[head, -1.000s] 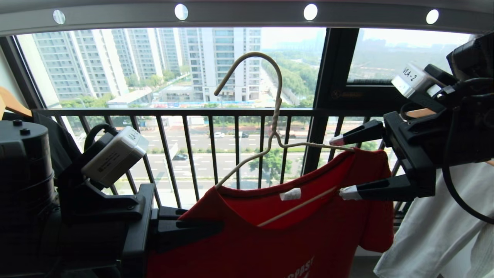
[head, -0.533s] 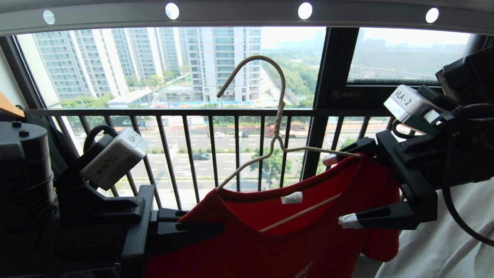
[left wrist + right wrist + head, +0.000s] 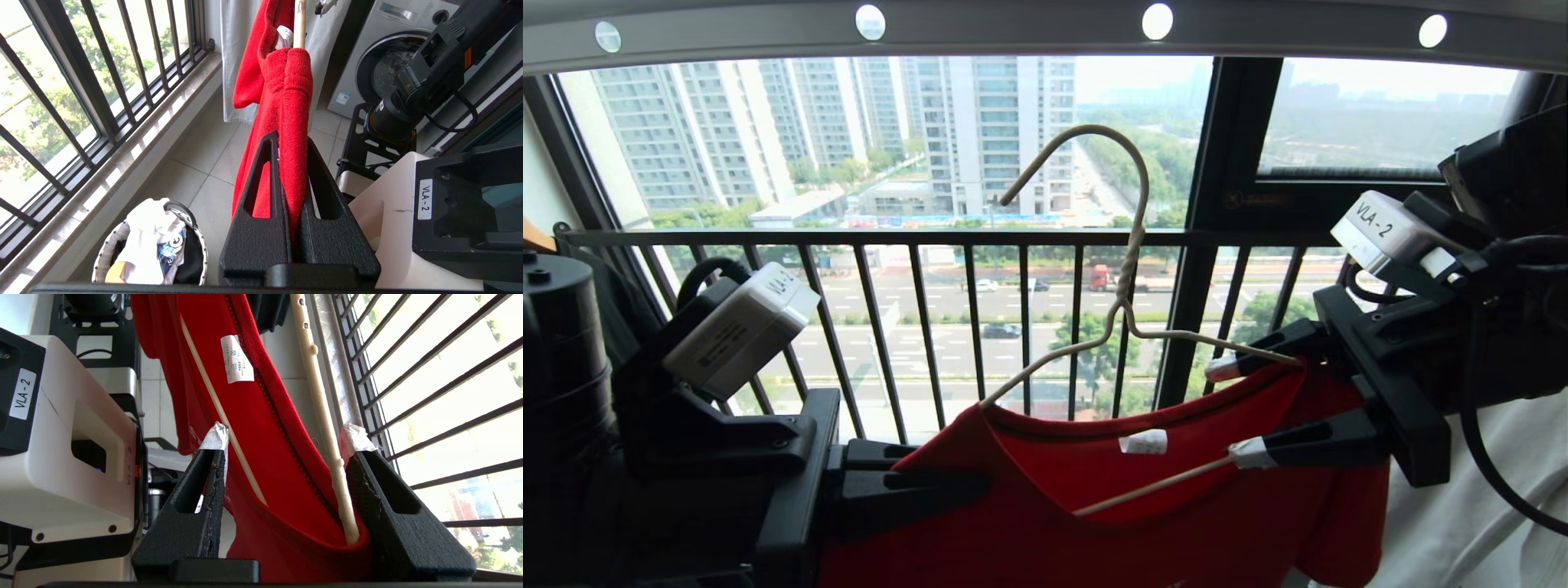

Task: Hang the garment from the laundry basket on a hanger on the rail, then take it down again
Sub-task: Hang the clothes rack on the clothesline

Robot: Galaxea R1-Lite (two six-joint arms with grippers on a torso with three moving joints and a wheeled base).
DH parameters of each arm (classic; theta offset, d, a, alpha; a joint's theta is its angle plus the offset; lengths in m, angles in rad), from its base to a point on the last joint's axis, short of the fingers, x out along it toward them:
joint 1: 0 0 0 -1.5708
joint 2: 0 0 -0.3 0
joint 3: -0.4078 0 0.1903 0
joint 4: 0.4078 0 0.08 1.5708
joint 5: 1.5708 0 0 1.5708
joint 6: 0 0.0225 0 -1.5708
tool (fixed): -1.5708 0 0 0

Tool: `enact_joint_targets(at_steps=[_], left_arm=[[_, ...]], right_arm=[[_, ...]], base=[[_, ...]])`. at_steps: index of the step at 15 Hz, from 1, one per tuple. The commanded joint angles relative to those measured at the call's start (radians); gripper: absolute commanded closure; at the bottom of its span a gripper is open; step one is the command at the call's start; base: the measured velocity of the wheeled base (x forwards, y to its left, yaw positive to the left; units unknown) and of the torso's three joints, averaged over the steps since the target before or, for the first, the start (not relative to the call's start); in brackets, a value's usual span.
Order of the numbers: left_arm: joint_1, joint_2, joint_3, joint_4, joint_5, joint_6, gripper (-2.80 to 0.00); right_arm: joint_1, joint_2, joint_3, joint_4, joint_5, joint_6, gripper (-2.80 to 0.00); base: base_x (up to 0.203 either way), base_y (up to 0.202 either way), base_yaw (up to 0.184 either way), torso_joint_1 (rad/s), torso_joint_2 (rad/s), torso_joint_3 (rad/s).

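Note:
The red garment [image 3: 1094, 506] is draped on the off-white wire hanger [image 3: 1131, 204], whose hook points up below the grey rail [image 3: 1013, 28] without touching it. My left gripper [image 3: 984, 482] is shut on the garment's left shoulder [image 3: 290, 102]. My right gripper [image 3: 1229, 411] straddles the other shoulder, with its jaws partly apart. In the right wrist view the hanger's arm [image 3: 322, 416] lies against one taped finger, the lower bar passes the other, and cloth [image 3: 265, 457] fills the right gripper [image 3: 284, 435]. The laundry basket [image 3: 203, 253] stands on the floor below, holding white and black clothes.
A black railing [image 3: 915, 238] of vertical bars runs just beyond the hanger. A white garment [image 3: 1462, 506] hangs at the right behind my right arm. A washing machine [image 3: 384, 61] stands further along the balcony. A wooden hanger's tip [image 3: 535, 237] shows far left.
My right gripper has pushed further over the garment's shoulder and its jaws have narrowed around it. The hanger has shifted slightly right and down. The left gripper keeps its hold.

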State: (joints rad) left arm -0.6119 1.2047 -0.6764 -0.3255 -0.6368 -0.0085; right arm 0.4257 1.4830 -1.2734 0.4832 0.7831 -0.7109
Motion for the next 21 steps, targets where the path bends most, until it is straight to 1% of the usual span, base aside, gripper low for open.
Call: enact_joint_targets(at_steps=[1,15,16,21], left_arm=[[0.000,-0.005,0.000,-0.006,-0.001,-0.001,0.00],[0.000,-0.005,0.001,-0.010,-0.002,-0.007,0.00],[0.001,-0.002,0.003,-0.010,-0.001,-0.007,-2.80],[0.001,-0.011,0.003,-0.012,-0.001,-0.005,-2.80]], right_arm=[[0.002,0.003,0.000,0.006,0.004,-0.004,0.00],[0.001,-0.026,-0.001,0.032,0.002,-0.001,0.00],[0.001,-0.026,-0.001,0.032,0.002,-0.001,0.00],[0.001,-0.024,-0.006,0.032,0.000,-0.001,0.00]], base=[[0.000,0.000,0.000,0.000,0.00,0.000],[0.000,0.000,0.000,0.000,0.00,0.000],[0.000,0.000,0.000,0.000,0.00,0.000],[0.000,0.000,0.000,0.000,0.00,0.000]])
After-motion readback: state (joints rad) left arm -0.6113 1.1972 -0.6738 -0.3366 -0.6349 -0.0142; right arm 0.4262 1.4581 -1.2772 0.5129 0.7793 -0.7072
